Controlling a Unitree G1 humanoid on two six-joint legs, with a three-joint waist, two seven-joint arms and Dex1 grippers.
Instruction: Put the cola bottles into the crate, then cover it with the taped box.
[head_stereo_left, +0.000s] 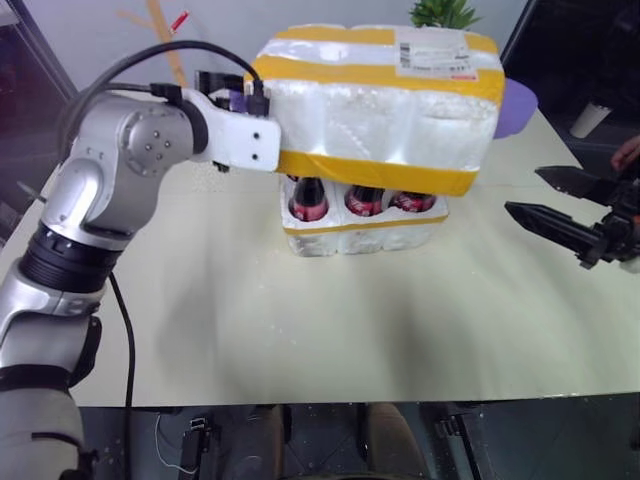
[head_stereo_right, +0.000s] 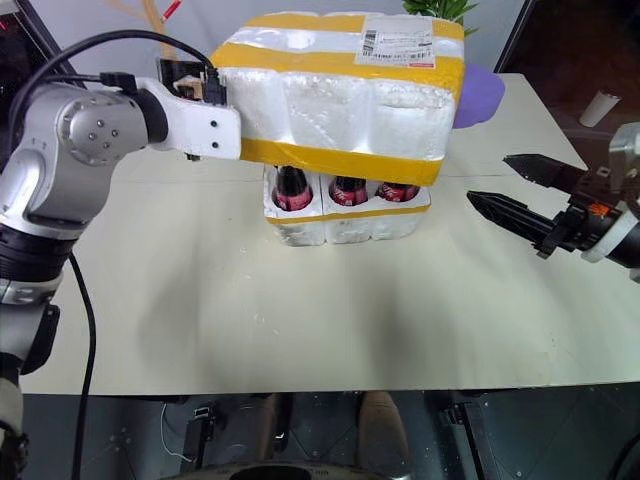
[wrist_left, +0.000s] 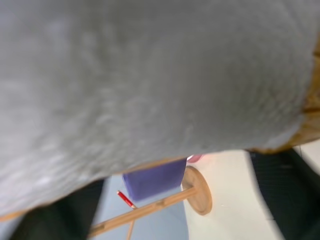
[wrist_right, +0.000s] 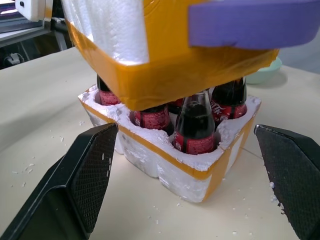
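The taped box (head_stereo_left: 380, 110), white foam with yellow bands and a shipping label, sits tilted over the crate (head_stereo_left: 365, 238), hiding the bottle necks. The crate is a low white foam tray with a yellow band, near the middle of the table. Cola bottles (head_stereo_left: 364, 200) with red labels stand in its wells; three show along the front, and the right wrist view shows bottles (wrist_right: 196, 127) under the box's rim. My left gripper (head_stereo_left: 238, 100) is pressed against the box's left end, which hides its tips. My right gripper (head_stereo_left: 523, 190) stands open, well to the right of the crate.
A purple piece sticks out from the box's right end, a white cup (head_stereo_left: 590, 118) stands at the far right, and a plant (head_stereo_left: 445, 12) is behind. A person's hand (head_stereo_left: 628, 152) shows at the right edge. The table's front edge (head_stereo_left: 350, 402) is near me.
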